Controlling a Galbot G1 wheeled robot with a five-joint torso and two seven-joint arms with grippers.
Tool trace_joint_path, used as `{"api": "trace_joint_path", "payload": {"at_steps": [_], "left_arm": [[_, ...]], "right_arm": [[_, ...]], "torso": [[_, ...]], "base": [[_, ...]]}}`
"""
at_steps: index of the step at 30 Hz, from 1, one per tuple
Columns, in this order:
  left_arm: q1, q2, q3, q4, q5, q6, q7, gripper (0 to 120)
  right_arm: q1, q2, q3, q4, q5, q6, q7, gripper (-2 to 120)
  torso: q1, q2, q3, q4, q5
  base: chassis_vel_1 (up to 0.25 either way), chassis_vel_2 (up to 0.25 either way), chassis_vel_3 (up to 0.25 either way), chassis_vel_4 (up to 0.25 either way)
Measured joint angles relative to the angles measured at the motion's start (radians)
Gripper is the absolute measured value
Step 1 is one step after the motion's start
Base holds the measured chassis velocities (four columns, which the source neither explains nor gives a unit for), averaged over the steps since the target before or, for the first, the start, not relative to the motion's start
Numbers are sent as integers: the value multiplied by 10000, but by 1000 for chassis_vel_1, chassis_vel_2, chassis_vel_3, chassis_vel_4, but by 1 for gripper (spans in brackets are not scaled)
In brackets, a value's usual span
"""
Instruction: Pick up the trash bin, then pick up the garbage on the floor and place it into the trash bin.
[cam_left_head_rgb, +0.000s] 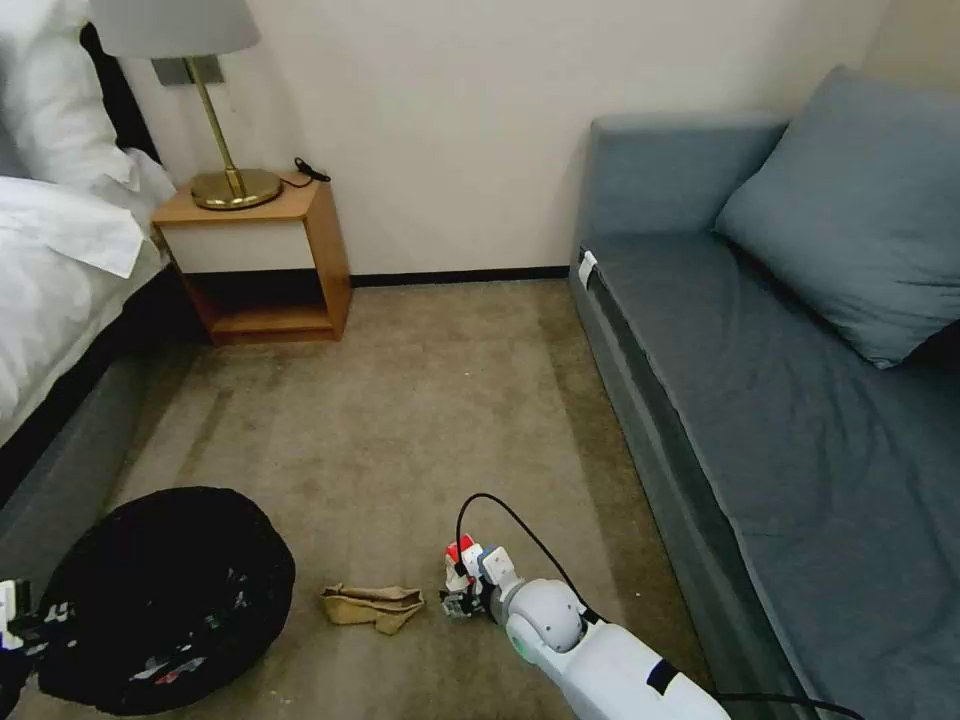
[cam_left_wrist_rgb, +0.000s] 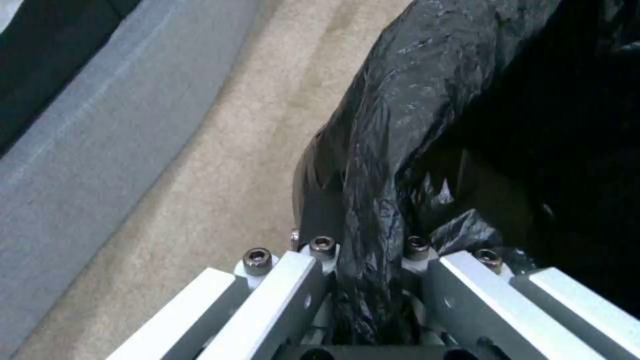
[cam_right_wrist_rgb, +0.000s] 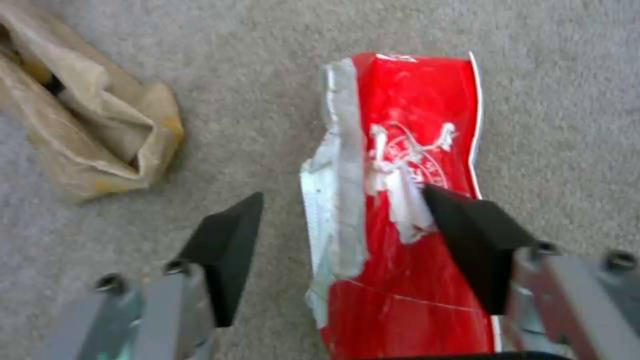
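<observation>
white right arm (cam_left_head_rgb: 610, 670), black cable, seemingly grey links, dark jaws.

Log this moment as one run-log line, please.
left gripper: shut on trash bin rim | right gripper: open, low over red packet on carpet | tan paper: on floor beside it

Soft, even indoor light fills the room, and the carpet (cam_left_head_rgb: 400, 420) carries only faint shadows. The bin (cam_left_head_rgb: 165, 598) liner is a near-featureless black, with small glints on its folds in the left wrist view. The right wrist view is slightly blurred; the red packet (cam_right_wrist_rgb: 407, 200) shines with mild glare.
</observation>
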Motion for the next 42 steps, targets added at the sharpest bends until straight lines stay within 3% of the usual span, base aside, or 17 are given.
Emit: {"api": "trace_joint_path", "payload": {"at_steps": [12, 17, 18, 25, 32, 34, 42], "left_arm": [[-6, 14, 41, -24, 2, 0, 2, 3], [0, 14, 42, -24, 2, 0, 9, 3], [3, 12, 45, -24, 1, 0, 11, 3], [-5, -2, 54, -32, 2, 0, 12, 3], [-2, -14, 83, -55, 1, 0, 12, 3], [-7, -35, 137, -99, 2, 0, 12, 3], [4, -72, 174, -137, 13, 0, 7, 3]], "right_arm": [[59, 94, 53, -361, -304, 147, -100, 17], [59, 85, 69, -382, -330, 202, -152, 9], [30, 39, 123, -345, -332, 237, -159, 1], [-173, -174, 556, 400, 171, 351, -88, 0], [-370, -724, 989, 2212, 1060, 317, 46, 0], [-371, -1070, 1017, 3396, 1670, 291, 220, 0], [611, -1006, -310, 5643, 2776, 904, 533, 0]], "torso": [[0, 0, 0, 0, 1], [0, 0, 0, 0, 1], [0, 0, 0, 0, 1], [0, 0, 0, 1, 2], [0, 0, 0, 0, 1], [0, 0, 1, -1, 2], [0, 0, 0, 0, 0]], "base": [[0, 0, 0, 0], [0, 0, 0, 0], [0, 0, 0, 0], [0, 0, 0, 0], [0, 0, 0, 0], [0, 0, 0, 0], [0, 0, 0, 0]]}}
